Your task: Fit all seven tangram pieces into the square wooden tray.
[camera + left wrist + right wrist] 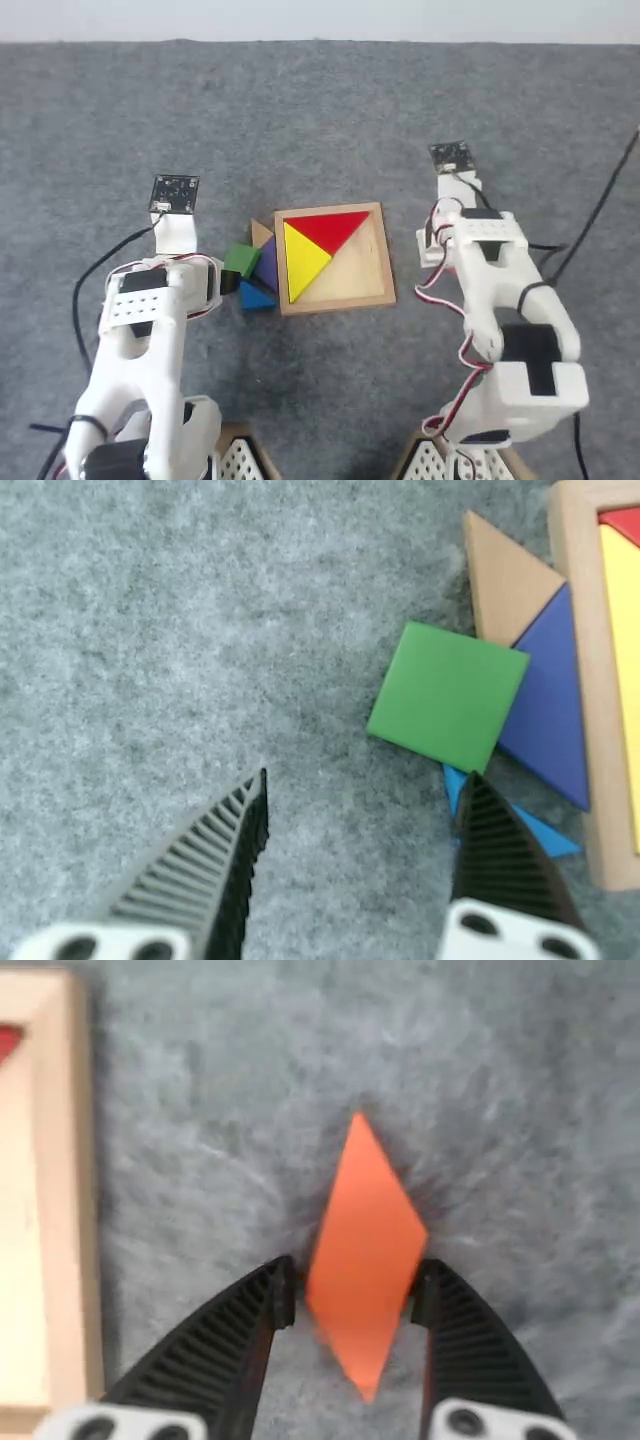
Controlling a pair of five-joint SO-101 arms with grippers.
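1. Tray (336, 303) of pale wood sat on the grey felt (320, 120) between the two arms, square and shallow.
2. Two pieces lay inside it: a red triangle (330, 228) along the far edge and a yellow triangle (303, 258) against the side nearest the left arm. The two touched along one slanted edge, and the rest of the tray floor was bare wood.
3. Four pieces clustered just outside that same side of the tray: a tan triangle (261, 233), a dark blue triangle (267, 262), a green square (241, 261) and a light blue triangle (256, 296). The green square lay partly over the dark blue triangle, which touched the tray wall.
4. The left gripper (365, 778) was spread wide above the felt, holding nothing. One fingertip (475, 795) stood over the light blue triangle, just beside the green square.
5. The right gripper (355, 1265) was on the other side of the tray, closing around an orange parallelogram (365, 1250) on the felt. Its two fingers stood at the piece's opposite sides, and the piece was well apart from the tray.
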